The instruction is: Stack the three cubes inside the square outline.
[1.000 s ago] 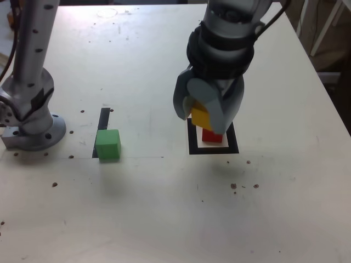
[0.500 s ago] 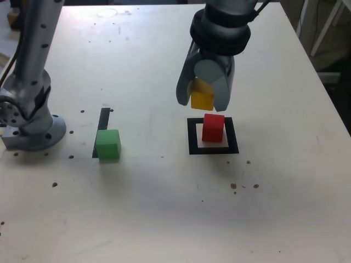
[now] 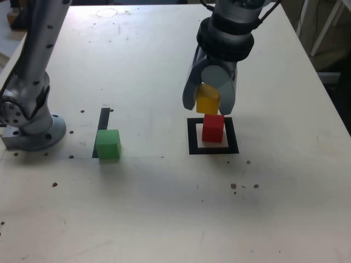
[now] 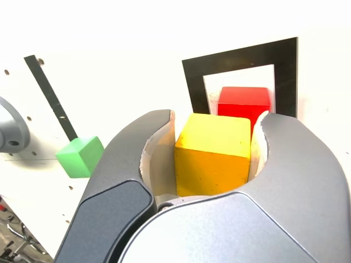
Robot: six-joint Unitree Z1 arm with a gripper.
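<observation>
Exterior view: end effector (image 3: 209, 101) grips yellow cube (image 3: 208, 102) just above red cube (image 3: 213, 128) inside square outline (image 3: 191, 139)

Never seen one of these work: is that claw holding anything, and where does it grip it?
Yes: the gripper holds the yellow cube, jaws pressed on two opposite side faces.

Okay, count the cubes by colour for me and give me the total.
Red cube: 1, inside the square outline
Yellow cube: 1, held in the gripper above the red one
Green cube: 1, on the table at the end of the black strip
Total: 3 cubes
</observation>
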